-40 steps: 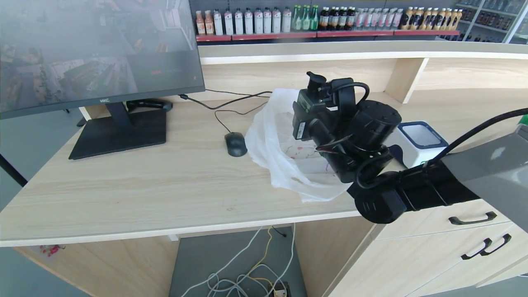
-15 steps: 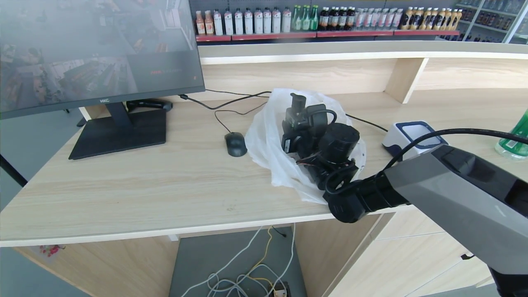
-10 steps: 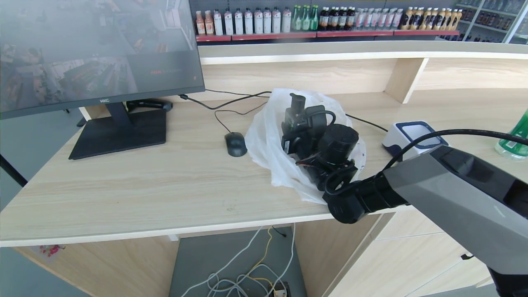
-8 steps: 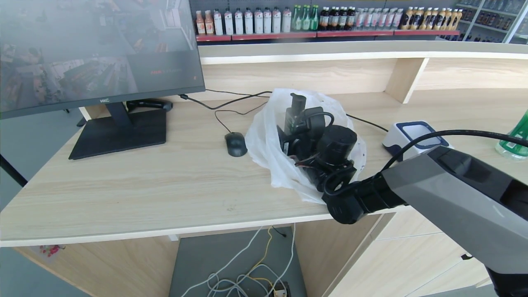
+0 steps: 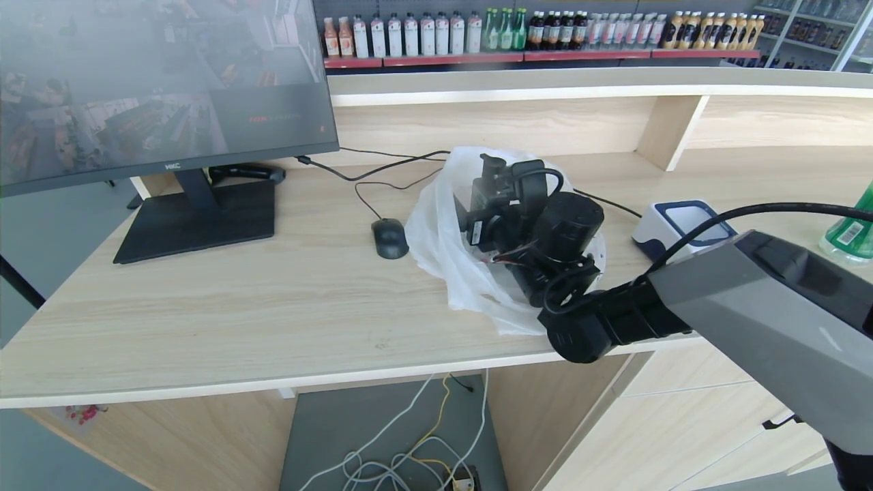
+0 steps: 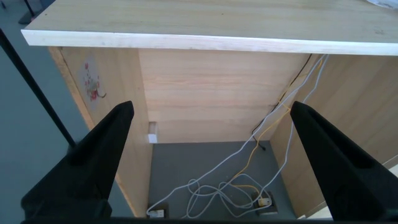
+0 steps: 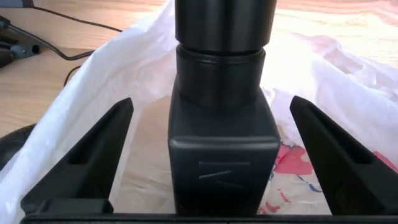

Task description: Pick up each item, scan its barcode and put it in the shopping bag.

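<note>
Right claw [image 7: 211, 106] over mouth of thin white plastic shopping bag [image 5: 443, 239]; fingers spread wide, released, gripping nothing. Black squarish bottle with round neck [image 7: 224, 155] between fingers, touching neither, bag film all round it. Judgement: this item as good as bagged. Remaining: green translucent plastic bottle [image 5: 848, 228] on pale wooden surface [image 5: 273, 293], well right of bag, beyond white box scanner [image 5: 685, 228]; needs pickup, scan, bagging. Left claw [image 6: 212, 109] spread, empty, below surface edge.
</note>
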